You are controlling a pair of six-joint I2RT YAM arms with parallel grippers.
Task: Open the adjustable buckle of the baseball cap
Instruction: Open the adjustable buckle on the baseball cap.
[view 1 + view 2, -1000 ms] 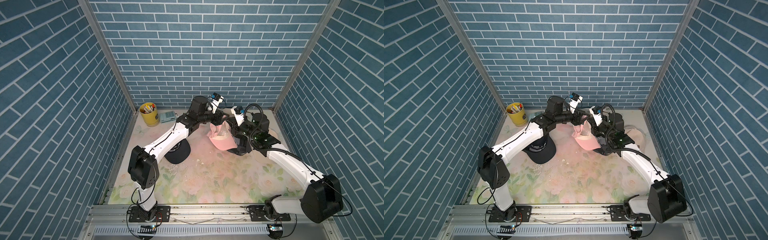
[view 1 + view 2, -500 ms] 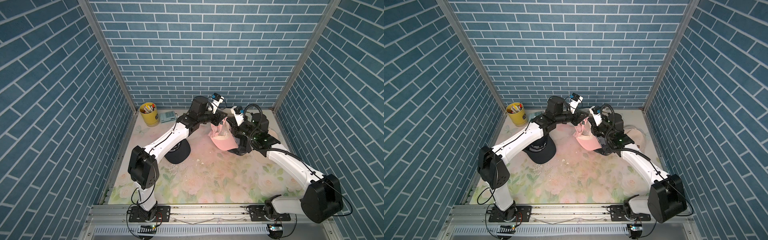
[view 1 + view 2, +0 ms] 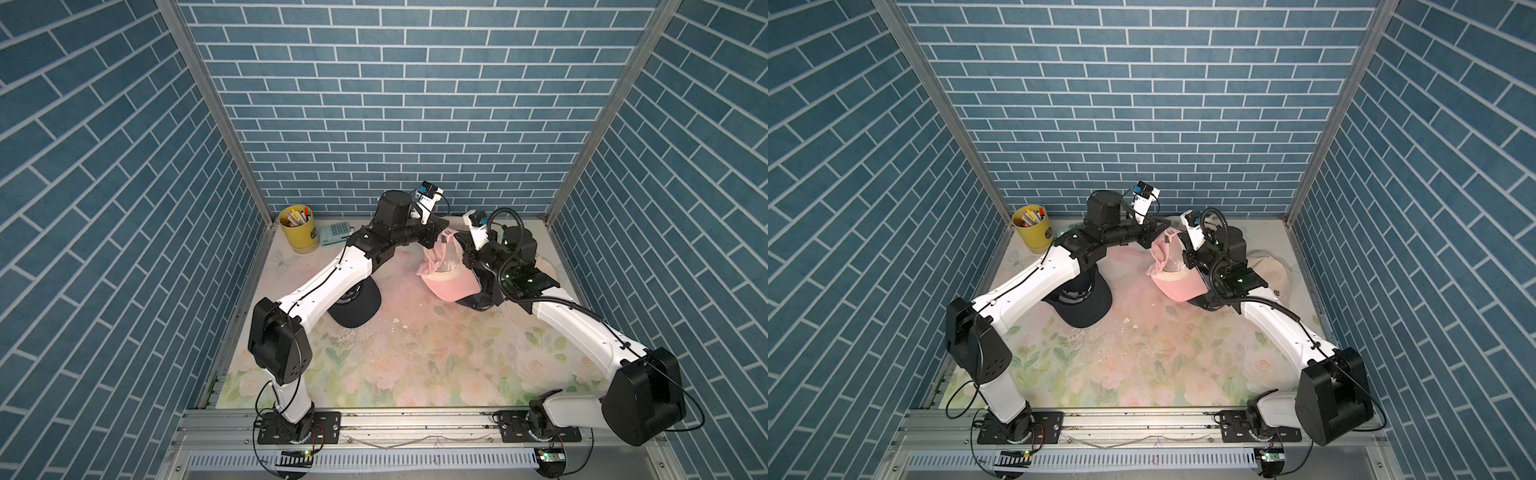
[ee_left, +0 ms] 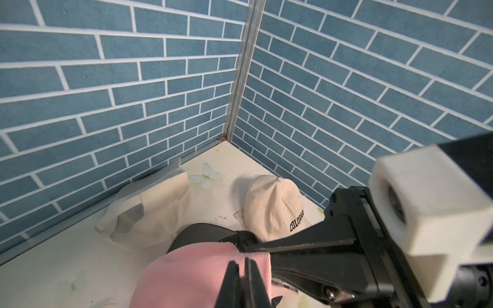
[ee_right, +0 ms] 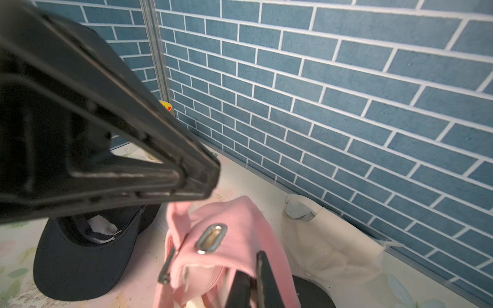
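Now the pink ribbed-fabric baseball cap (image 3: 451, 282) is held up between the arms. The left end effector (image 4: 241, 272) is clenched on its pink strap (image 5: 179, 213) and the right end effector (image 5: 253, 280) clamps the rear band. The metal buckle (image 5: 166, 266) hangs on the strap between them.

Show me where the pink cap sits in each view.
Top view: pink cap right of centre, near the back.
Top view: pink cap centre, near the back.
Left wrist: pink cap at the bottom edge.
Right wrist: pink cap bottom centre, metal eyelet showing.
Shared landmark: blue brick back wall.
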